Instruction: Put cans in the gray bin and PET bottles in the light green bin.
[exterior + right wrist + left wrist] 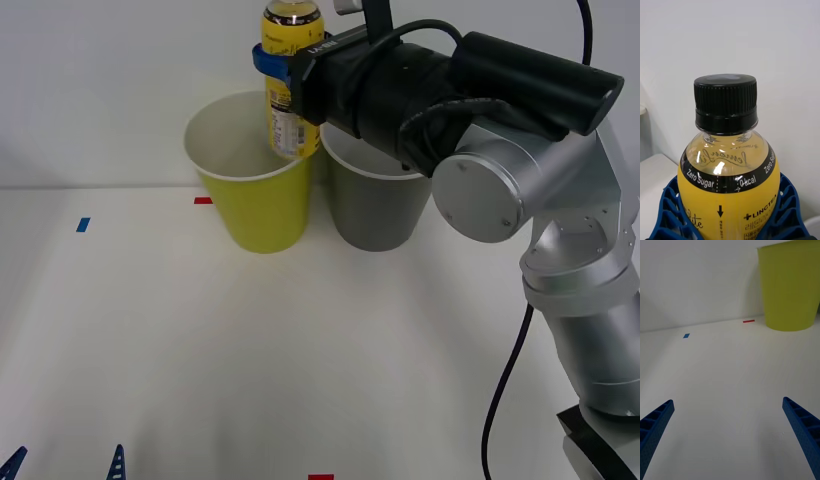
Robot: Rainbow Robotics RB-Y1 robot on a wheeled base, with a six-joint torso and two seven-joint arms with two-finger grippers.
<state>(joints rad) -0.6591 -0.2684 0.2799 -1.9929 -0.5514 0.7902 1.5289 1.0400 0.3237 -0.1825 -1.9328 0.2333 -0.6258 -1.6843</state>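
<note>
Right hand (275,62) is pinching the yellow bottle (290,85) upright at mid-body, cap up, so it can drop straight. Bottle's lower end is hanging over the light green bin (255,205) at its rim nearest the gray bin (375,210); the two bins are touching, so little margin there. Left hand (728,435) is waiting spread over bare worktop (250,360), well apart from both.
</note>
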